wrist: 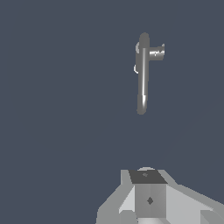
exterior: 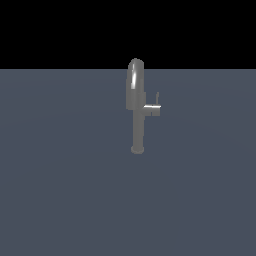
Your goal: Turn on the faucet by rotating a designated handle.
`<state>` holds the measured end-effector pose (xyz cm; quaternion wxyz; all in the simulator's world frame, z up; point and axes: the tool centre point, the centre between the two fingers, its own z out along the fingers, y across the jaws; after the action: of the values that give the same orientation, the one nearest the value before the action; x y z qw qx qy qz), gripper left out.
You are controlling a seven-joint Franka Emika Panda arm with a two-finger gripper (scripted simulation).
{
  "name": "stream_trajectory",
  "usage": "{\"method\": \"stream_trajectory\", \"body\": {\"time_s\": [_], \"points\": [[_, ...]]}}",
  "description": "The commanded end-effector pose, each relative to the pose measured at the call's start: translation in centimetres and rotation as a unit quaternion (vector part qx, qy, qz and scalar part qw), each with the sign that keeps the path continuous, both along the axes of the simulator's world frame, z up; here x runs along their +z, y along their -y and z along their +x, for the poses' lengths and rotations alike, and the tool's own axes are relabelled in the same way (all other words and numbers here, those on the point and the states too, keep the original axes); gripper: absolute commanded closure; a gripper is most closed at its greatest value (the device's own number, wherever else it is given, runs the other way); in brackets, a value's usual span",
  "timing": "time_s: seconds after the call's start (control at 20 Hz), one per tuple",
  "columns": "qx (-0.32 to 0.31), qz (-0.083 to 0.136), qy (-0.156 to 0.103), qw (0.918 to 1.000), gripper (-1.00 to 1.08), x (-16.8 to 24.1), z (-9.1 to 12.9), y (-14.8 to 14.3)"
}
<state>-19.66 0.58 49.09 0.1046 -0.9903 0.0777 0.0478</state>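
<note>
The faucet (exterior: 137, 120) is a tall slim grey column on a small round base, with an arched spout on top. It stands upright on the dark grey floor in the middle of the exterior view. The handle (exterior: 154, 107) is a short stub on the exterior view's right of the column, ending in a thin upright lever. The wrist view looks down on the faucet (wrist: 143, 74) and its handle (wrist: 156, 53) from above. Part of my gripper (wrist: 148, 197) shows there as pale grey blocks, well apart from the faucet. Its fingertips are not plainly seen. The arm does not show in the exterior view.
The flat dark grey floor (exterior: 60, 190) stretches all around the faucet. Black background lies above its far edge.
</note>
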Motion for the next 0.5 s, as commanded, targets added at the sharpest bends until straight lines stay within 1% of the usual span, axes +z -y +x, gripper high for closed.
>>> {"method": "stream_trajectory", "body": {"time_s": [0.0,0.25,0.45], "points": [[-0.02,0.02,-0.018,0.9994,1.08,-0.3,1.4,0.3],[-0.061,0.062,-0.056,0.9947,1.08,-1.0,4.3,1.0],[-0.095,0.096,-0.086,0.987,1.08,-1.8,6.6,1.7]]}}
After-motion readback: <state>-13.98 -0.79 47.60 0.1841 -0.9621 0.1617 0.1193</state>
